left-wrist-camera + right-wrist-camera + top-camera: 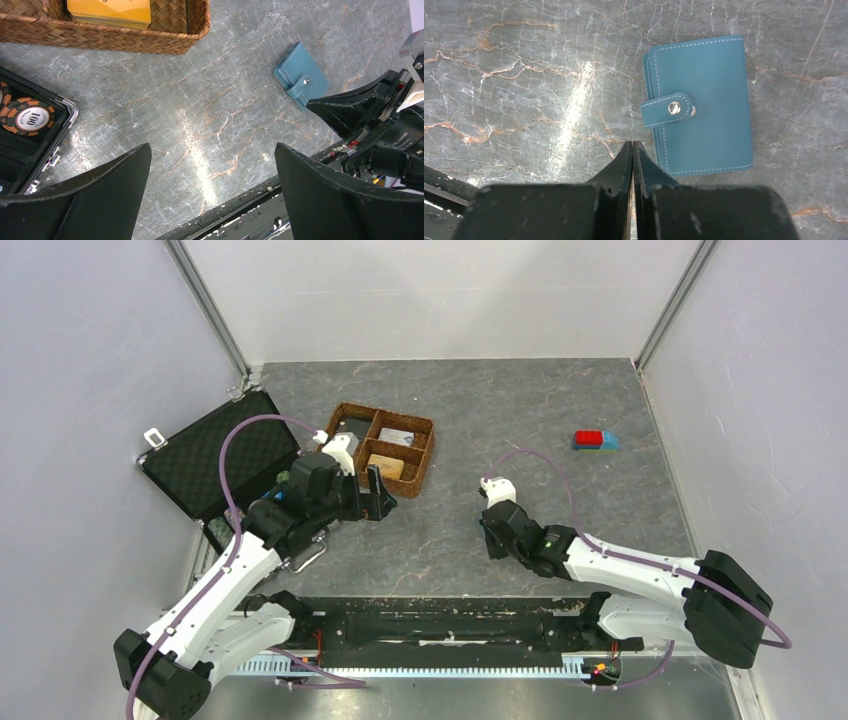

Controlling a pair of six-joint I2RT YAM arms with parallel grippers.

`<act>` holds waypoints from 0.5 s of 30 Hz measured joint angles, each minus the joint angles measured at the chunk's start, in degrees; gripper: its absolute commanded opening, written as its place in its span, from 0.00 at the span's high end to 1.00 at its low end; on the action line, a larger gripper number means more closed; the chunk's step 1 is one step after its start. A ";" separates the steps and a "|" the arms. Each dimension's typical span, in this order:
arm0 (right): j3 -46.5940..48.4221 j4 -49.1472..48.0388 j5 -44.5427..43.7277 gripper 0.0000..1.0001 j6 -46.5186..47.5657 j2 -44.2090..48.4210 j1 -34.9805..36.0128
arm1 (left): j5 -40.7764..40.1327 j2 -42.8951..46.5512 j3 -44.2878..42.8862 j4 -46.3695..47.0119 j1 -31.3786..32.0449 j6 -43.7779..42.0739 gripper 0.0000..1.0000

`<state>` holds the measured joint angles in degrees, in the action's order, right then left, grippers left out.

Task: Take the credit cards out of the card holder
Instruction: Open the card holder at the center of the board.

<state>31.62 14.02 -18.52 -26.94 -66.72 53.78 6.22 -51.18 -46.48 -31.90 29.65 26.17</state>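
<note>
The left gripper (212,192) has its jaws spread wide with nothing between them, hanging over bare table (520,400) just off the near corner of the wicker tray. The right gripper (632,159) has its jaws pressed flat together, also holding nothing; its tips sit right at the near-left corner of the card holder (touching or only just beside it, I cannot tell).

The black foam-lined case (215,465) lies open at the left edge of the table, behind the left arm. The wicker tray (100,40) stands just to its right, three compartments, with a flat yellow stack (110,12) in the near right one.

The card holder (704,105) lies flat on the table near the middle, well apart from the tray and directly under the right wrist, so the top view hides it. It is shut, teal cover upward, its strap (666,110) snapped closed across the open edge.

Far right, a small red-and-blue block toy (595,440) sits by itself. An orange-and-black striped poker chip (34,117) marked 100 rests in the case's corner.
</note>
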 measured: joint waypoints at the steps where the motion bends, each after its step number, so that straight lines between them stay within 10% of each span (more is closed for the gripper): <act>1: -0.02 -0.15 -0.22 1.00 0.44 0.28 0.00 | 0.07 0.02 0.00 0.00 0.00 0.04 0.00; 7: 0.00 -0.17 -1.29 0.64 4.07 0.11 0.00 | 0.20 1.84 0.07 0.04 0.00 1.01 0.00; 15: -1.18 -0.22 -3.02 0.57 9.20 0.11 0.02 | -0.02 3.43 0.50 0.22 0.00 2.54 0.00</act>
<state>30.44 13.80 -21.54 -17.74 -66.61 53.80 6.20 -47.75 -45.98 -31.68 29.65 28.71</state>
